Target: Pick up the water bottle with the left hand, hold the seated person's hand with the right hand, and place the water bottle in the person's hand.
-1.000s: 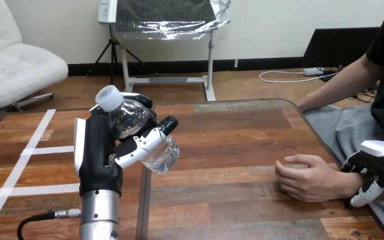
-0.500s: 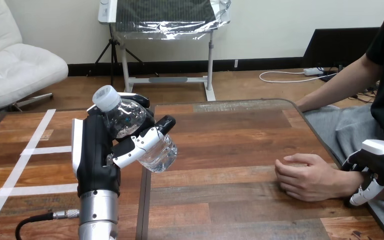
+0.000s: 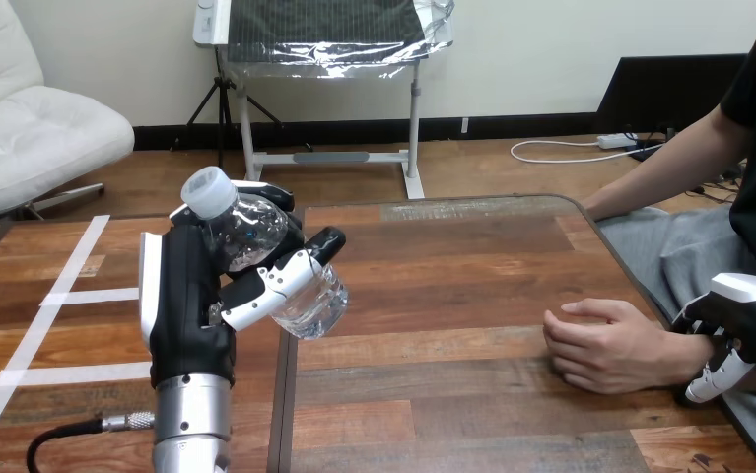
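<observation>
Water bottle (image 3: 253,235), white-capped, aslant in fingers (image 3: 277,284) of left hand (image 3: 184,301).

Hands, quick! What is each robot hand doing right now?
Left hand: fingers closed round the bottle.
Right hand: at the person's wrist; whether it grips cannot be told.

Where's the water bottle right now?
Head view, left side: the water bottle is gripped in the left hand, tilted above the table, cap up-left, well apart from the person's hand at the right.
</observation>
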### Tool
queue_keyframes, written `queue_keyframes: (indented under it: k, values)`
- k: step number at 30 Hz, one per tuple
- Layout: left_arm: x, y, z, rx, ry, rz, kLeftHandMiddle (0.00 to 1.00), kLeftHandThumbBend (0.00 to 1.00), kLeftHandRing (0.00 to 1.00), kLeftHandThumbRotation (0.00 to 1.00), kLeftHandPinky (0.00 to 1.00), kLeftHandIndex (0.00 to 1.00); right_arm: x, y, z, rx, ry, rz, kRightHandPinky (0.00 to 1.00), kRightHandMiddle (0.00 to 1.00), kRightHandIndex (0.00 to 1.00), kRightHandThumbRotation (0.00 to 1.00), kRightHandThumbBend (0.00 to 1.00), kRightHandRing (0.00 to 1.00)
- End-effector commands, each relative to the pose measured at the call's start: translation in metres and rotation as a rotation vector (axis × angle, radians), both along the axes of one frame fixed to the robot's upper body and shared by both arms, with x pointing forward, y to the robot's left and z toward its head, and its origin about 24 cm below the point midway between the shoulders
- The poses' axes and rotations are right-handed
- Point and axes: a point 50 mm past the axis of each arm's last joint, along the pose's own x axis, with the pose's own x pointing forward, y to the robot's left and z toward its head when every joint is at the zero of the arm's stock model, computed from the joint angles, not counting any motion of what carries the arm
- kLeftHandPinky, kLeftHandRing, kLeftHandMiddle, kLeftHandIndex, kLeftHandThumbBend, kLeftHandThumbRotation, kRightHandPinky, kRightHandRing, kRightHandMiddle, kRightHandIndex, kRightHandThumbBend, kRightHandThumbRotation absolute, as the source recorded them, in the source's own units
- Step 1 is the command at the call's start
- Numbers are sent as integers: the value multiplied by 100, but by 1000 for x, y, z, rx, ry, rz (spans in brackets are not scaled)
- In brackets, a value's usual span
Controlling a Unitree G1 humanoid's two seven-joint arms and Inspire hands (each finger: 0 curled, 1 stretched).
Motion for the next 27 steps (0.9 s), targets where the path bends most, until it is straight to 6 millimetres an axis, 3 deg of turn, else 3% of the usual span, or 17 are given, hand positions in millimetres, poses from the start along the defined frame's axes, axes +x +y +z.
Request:
queue_keyframes:
  k: [1,20,27]
  values:
    - [3,-1,28,-3,-126,0,43,71,39,0,36,46,4,30,-21,48,67,73,57,76,78,0,70,64]
    - [2,-1,28,1,-129,-7,43,70,39,0,37,46,5,36,-29,-33,138,112,50,70,77,0,67,59]
    - [1,-1,28,-6,-129,-7,43,69,39,0,37,46,5,37,-29,-37,142,116,59,76,79,0,69,66]
